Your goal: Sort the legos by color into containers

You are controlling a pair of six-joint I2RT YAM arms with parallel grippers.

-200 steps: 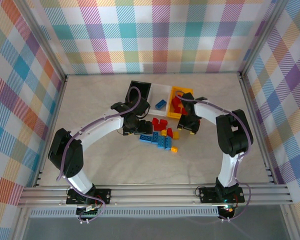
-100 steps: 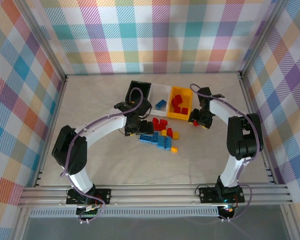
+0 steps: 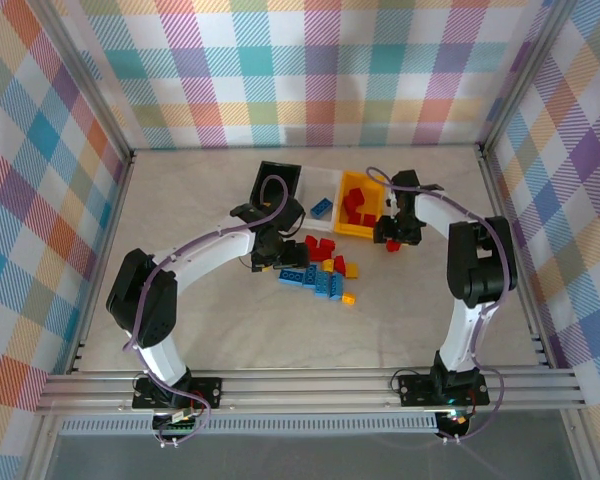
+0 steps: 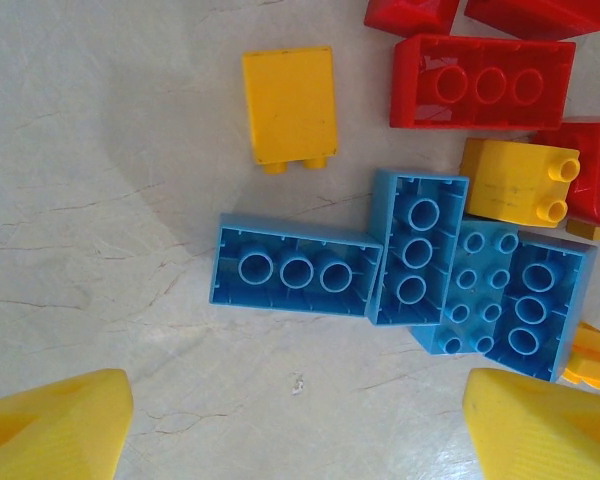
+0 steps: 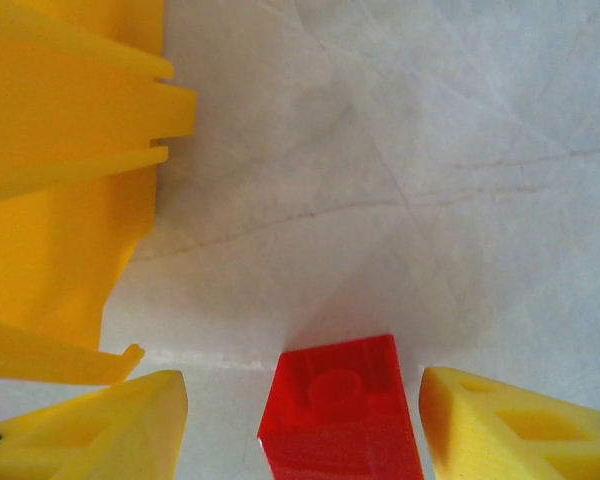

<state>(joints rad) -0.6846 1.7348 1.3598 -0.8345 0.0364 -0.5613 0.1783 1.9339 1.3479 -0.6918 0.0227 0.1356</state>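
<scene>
Loose legos (image 3: 325, 270) in red, blue and yellow lie in a pile in front of the containers. The black bin (image 3: 278, 180), the white bin (image 3: 332, 182) holding a blue brick (image 3: 323, 208), and the yellow bin (image 3: 346, 228) holding red bricks (image 3: 358, 207) stand in a row. My left gripper (image 3: 280, 252) is open at the pile's left. Its yellow fingers (image 4: 50, 425) stand wide just short of the blue bricks (image 4: 295, 270). My right gripper (image 3: 395, 238) is beside the yellow bin's right wall (image 5: 60, 180). It is open around a red brick (image 5: 340, 420), with a gap on each side.
Metal rails (image 3: 300, 385) edge the table's near side, and checkered walls close the other three. Bare table lies left of the pile and right of the yellow bin. Red (image 4: 480, 80) and yellow (image 4: 288, 105) bricks lie beyond the blue ones.
My right gripper has swung from the front of the yellow bin to its right side. The left arm has hardly moved.
</scene>
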